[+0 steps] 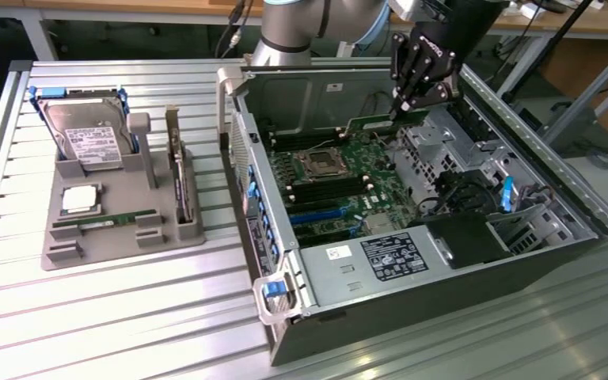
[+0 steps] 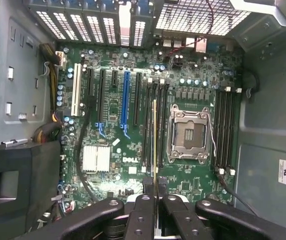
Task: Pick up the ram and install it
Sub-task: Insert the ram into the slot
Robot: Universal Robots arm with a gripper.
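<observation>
My gripper (image 1: 402,107) is shut on the ram (image 1: 381,122), a thin green stick held by its upper edge over the far part of the open computer case (image 1: 420,293). In the wrist view the ram (image 2: 155,145) shows edge-on as a narrow line between the black fingers (image 2: 144,206). It runs parallel to the black memory slots (image 2: 149,125) beside the CPU socket (image 2: 190,135) and hangs above the motherboard (image 2: 117,130), apart from the slots.
A grey holder (image 1: 124,237) at the exterior view's left carries a silver hard drive (image 1: 85,136), a CPU chip (image 1: 80,198), an upright expansion card (image 1: 183,186) and another green stick (image 1: 104,221). Case walls, a drive cage (image 1: 431,146) and cables (image 1: 462,194) surround the board.
</observation>
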